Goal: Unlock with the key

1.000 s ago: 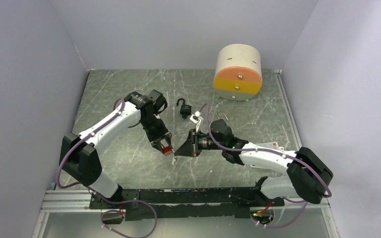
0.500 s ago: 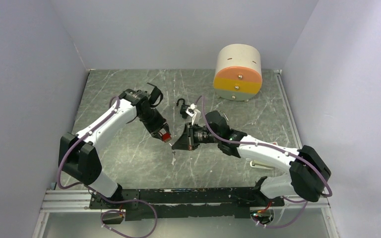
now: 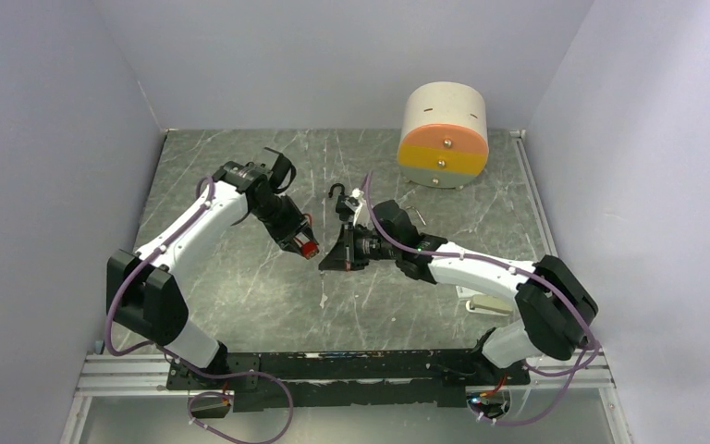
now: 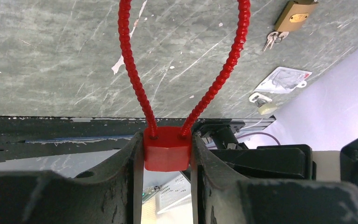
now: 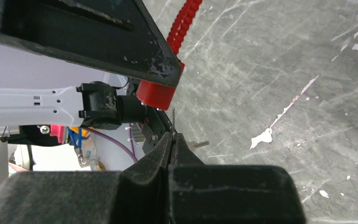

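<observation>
My left gripper [image 3: 307, 247] is shut on the red body of a cable lock [image 4: 166, 149] and holds it above the table. The lock's beaded red cable loops away from the jaws in the left wrist view. My right gripper [image 3: 326, 264] is shut on a thin key [image 5: 173, 120], seen edge-on. The key's tip points up at the red lock body [image 5: 156, 93] and stands just short of it. A second small key [image 5: 198, 144] shows beside my right fingertips. The keyhole is hidden.
A black padlock [image 3: 340, 203] with an open shackle lies behind the grippers. A brass padlock [image 4: 296, 15] with keys [image 4: 271, 41] lies to the right. A white tag [image 4: 284, 79] lies near the right arm's base. A round container with an orange and yellow front [image 3: 443, 135] stands at the back right.
My left gripper has carried the red lock away from the front edge, toward the back. My right gripper has followed with the key and stays close beside the lock.
</observation>
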`<state>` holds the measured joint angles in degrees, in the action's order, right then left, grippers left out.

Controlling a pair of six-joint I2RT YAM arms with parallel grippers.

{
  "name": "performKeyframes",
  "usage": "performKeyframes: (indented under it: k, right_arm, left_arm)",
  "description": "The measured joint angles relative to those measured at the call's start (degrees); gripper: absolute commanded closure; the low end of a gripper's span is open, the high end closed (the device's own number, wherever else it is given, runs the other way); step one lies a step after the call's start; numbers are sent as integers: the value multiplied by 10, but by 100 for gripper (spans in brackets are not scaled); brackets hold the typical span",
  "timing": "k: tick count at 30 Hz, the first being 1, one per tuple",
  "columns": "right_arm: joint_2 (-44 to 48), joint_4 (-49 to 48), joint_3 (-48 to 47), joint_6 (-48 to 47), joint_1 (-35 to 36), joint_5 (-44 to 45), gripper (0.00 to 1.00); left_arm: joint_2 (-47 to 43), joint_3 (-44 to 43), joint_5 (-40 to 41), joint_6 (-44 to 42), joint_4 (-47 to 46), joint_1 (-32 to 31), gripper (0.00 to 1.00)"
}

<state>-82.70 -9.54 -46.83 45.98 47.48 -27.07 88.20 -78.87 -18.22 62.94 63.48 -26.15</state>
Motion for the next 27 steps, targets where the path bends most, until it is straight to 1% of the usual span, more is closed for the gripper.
performKeyframes:
  k: [9,27]
  right_arm:
    - [-5,-14,-11,9,-3,-3,100]
    - [-5,-30,-11,12,-9,-18,100]
  left_arm:
    - [0,0,-6,-13,4,9,97]
    - [-4,0,-11,-14,0,12,97]
